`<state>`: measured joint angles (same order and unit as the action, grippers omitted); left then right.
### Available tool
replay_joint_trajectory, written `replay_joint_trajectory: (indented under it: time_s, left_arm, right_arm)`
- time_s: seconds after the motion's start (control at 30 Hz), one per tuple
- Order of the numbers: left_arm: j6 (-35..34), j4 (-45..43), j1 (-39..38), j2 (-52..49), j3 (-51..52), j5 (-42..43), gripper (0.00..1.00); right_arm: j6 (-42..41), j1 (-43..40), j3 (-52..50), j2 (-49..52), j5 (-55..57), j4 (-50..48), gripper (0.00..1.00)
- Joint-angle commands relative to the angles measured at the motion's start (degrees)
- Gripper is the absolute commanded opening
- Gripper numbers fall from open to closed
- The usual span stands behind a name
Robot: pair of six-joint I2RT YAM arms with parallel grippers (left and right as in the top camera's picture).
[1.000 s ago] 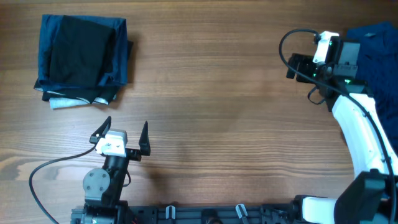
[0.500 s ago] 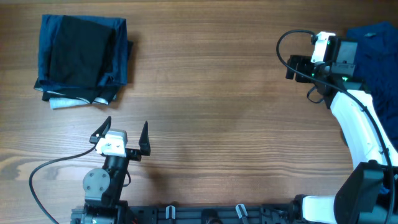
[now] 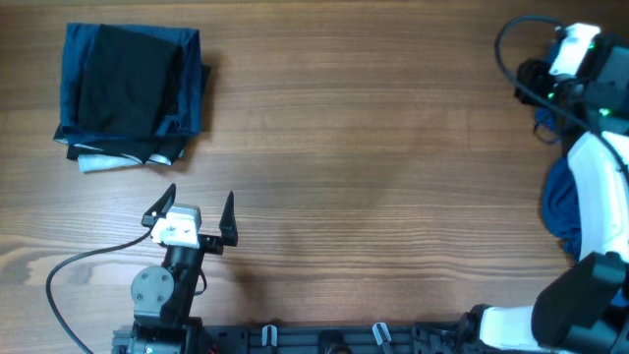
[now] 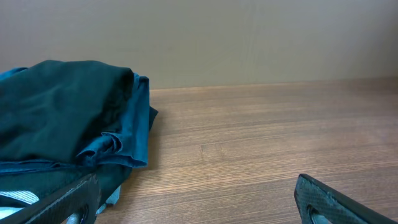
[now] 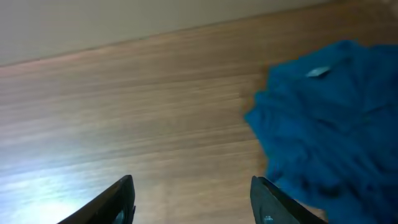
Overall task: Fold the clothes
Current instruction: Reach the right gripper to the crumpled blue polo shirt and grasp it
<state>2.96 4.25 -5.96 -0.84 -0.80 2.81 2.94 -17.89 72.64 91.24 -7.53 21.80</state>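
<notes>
Closest to the base, the left claw (image 3: pixel 194 203) sits spread wide and empty over the table (image 3: pixel 373 177). At the right edge lies a crumpled blue garment (image 5: pixel 323 124). From above the arm hides part of it, so its spread is hard to judge. The right claw (image 5: pixel 196 199) hangs near it, about half open, holding nothing. At the far left rests a folded pile (image 3: pixel 133 93). The step looks like fetching the next piece: lower onto the cloth and pinch an edge. No basket or bin shows.

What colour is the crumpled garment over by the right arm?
The garment is plain bright blue, shown best in the right wrist view.
</notes>
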Motion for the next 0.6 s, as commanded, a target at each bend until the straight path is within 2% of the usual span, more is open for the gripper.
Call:
replay_joint_trajectory:
  time_s: [0.0, 0.17, 0.3, 0.57]
  left_arm:
    - [1.1, 0.0, -0.3, 0.3, 0.5, -1.0, 1.0]
    - [1.1, 0.0, -0.3, 0.3, 0.5, -1.0, 1.0]
    - [1.1, 0.0, -0.3, 0.3, 0.5, -1.0, 1.0]
    - [1.1, 0.0, -0.3, 0.3, 0.5, -1.0, 1.0]
  right_arm:
    - [1.5, -2.1, 3.2, 7.4, -1.2, -2.5, 0.59]
    - [1.4, -2.8, 3.2, 16.2, -0.2, -11.9, 0.46]
    - [1.9, -3.0, 3.2, 20.7, 8.0, -14.8, 0.47]
    - [2.3, -5.7, 3.2, 26.6, 7.0, -15.0, 0.48]
